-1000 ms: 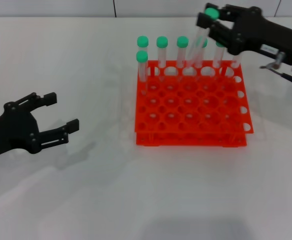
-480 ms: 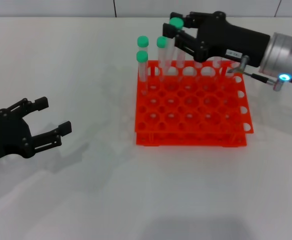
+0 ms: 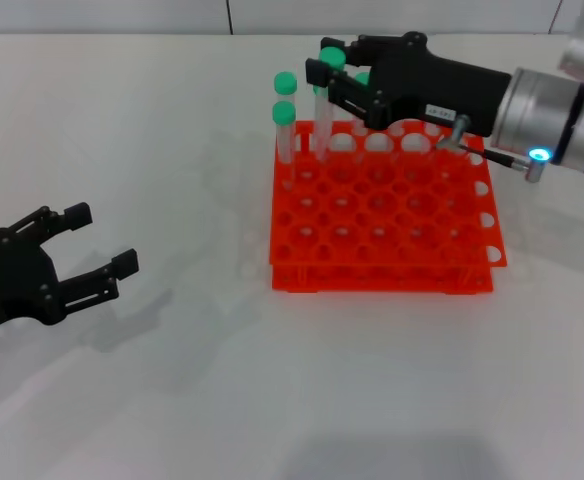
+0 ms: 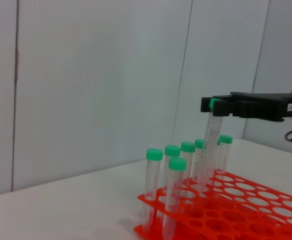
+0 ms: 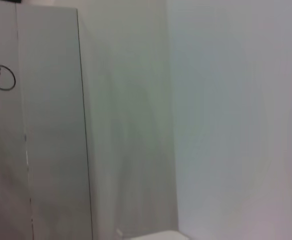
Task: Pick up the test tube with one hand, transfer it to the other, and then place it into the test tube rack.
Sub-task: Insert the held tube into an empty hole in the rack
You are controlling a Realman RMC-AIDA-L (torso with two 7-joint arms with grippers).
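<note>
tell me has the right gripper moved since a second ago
Yes. The right gripper, shut on the test tube, has shifted toward the robot's left along the back row of the test tube rack.

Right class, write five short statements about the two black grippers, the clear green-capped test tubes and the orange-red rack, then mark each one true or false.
1. The right black two-finger gripper holds a clear green-capped test tube near its cap. True.
2. The held tube lies flat on the white table. False: it hangs roughly upright over the back row of the orange-red plastic rack.
3. The left black two-finger gripper is open and empty. True.
4. The left gripper is touching the rack. False: it is apart from it, out to the robot's left.
5. The rack's front rows are full of tubes. False: tubes stand only at the back.
</note>
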